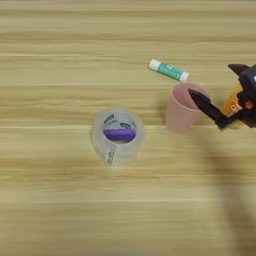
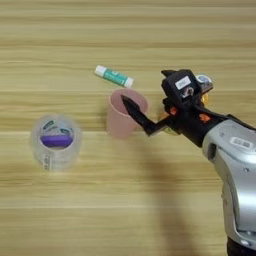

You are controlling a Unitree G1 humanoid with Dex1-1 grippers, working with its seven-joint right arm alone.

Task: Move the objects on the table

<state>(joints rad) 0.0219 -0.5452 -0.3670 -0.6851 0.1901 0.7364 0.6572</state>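
A pink plastic cup (image 1: 179, 114) (image 2: 119, 121) stands upright right of the table's (image 1: 60, 210) middle. To its left sits a wide roll of clear tape (image 1: 118, 136) (image 2: 56, 141) with a purple inner label. My right gripper (image 2: 144, 86) (image 1: 211, 79) comes in from the right and is open. Its lower black finger (image 2: 135, 112) reaches over the cup's rim, while the upper one points away from the cup. The small orange bottle (image 1: 233, 104) shows just behind the gripper, mostly hidden by it. I cannot tell whether it touches the gripper.
A green and white tube (image 1: 168, 70) (image 2: 114, 76) lies on its side just beyond the cup. My silver forearm (image 2: 237, 170) covers the table's right side, down to the bottom edge.
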